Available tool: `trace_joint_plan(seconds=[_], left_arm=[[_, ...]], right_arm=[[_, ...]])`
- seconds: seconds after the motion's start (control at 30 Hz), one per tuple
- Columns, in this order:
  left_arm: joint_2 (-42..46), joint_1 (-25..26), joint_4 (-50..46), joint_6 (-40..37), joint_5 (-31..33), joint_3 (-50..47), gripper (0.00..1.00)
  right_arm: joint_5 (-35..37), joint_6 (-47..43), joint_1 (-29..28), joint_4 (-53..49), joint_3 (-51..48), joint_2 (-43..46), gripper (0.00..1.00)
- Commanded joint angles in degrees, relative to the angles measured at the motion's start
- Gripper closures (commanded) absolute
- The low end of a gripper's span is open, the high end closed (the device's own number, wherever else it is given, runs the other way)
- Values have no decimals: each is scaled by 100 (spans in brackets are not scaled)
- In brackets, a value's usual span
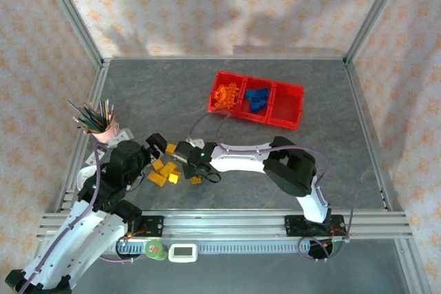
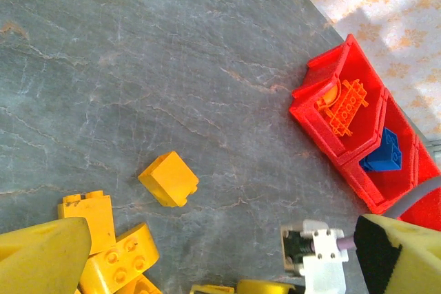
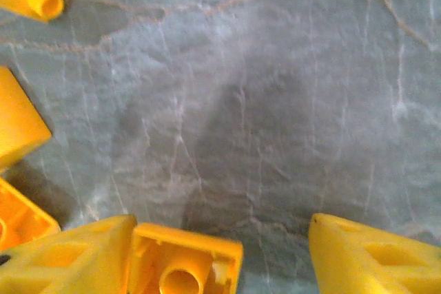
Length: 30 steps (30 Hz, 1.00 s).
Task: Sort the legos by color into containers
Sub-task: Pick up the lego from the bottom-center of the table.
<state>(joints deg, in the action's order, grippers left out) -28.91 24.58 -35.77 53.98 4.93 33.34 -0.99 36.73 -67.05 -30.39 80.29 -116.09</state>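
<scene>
The red containers (image 1: 286,107) stand at the back right of the table. Orange legos (image 1: 226,93) fill the left bin and blue legos (image 1: 258,98) the middle one; both also appear in the left wrist view as orange legos (image 2: 344,107) and a blue lego (image 2: 383,155). Yellow legos (image 1: 164,169) lie scattered near the front left. My right gripper (image 3: 222,228) is open low over the table, with a hollow-side-up yellow brick (image 3: 182,266) against its left finger and a gap to the right finger. My left gripper (image 2: 220,266) is open above yellow bricks (image 2: 169,178).
A pink cup of coloured pencils (image 1: 103,125) stands at the left edge, close to my left arm. The two grippers (image 1: 172,155) hang very close together over the yellow pile. A metal frame and rail (image 1: 227,225) border the table's front.
</scene>
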Motion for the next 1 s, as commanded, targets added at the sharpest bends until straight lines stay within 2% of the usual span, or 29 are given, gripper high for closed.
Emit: trace_joint_plan(seconds=[0.0,0.17,0.47,0.7,0.97], left_arm=[[16,-58,-71,-80,-70,146,1],[8,-58,-29,-71,-97,137,1],[-97,-59,94,-137,-248,182,1],[-241,-58,569,-304,-690,147,1],[-786,-58,1144,-641,-1297,224,1]], right_arm=[[31,321,-72,-424,-317,272,38],[-51,361,-152,-336,-453,321,45],[26,256,-152,-262,-303,314,68],[200,247,20,-275,-353,825,70],[605,76,961,-456,-837,1920,70]])
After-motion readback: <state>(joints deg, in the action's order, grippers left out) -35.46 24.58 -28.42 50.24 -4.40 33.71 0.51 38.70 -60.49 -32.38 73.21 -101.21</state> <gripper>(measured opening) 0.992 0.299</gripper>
